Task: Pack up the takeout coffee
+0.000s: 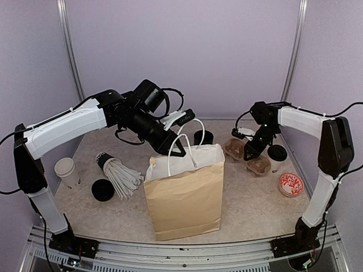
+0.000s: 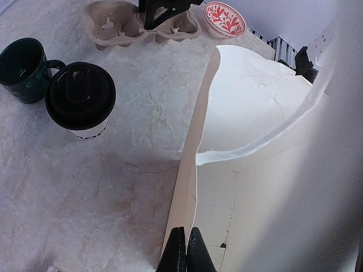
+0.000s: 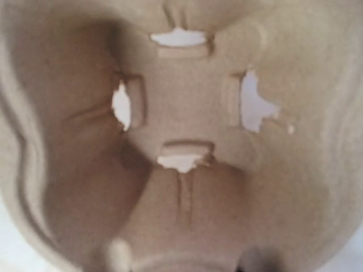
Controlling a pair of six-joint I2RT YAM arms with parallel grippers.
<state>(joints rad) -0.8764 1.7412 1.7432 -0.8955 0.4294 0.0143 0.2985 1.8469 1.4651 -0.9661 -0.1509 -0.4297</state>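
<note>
A takeout coffee [image 2: 81,102], white with a black lid, stands on the table next to the dark green mug [image 2: 22,68], just beyond the brown paper bag [image 1: 184,198]. My left gripper [image 2: 186,249] is shut on the bag's upper rim, and the bag's white inside [image 2: 255,170] gapes open beside it. A lidless white cup [image 1: 64,168] stands at the far left with a loose black lid [image 1: 102,190] near it. My right gripper [image 1: 251,152] is down on the cardboard cup carrier [image 1: 260,165]. The right wrist view shows only one well of the carrier [image 3: 181,113], and its own fingers are hidden.
A black cup of white straws [image 1: 116,170] lies on its side left of the bag. A white cup with a black lid [image 1: 278,152] sits right of the carrier, and a red patterned bowl [image 1: 291,184] rests at the front right. Pale purple walls close the back and sides.
</note>
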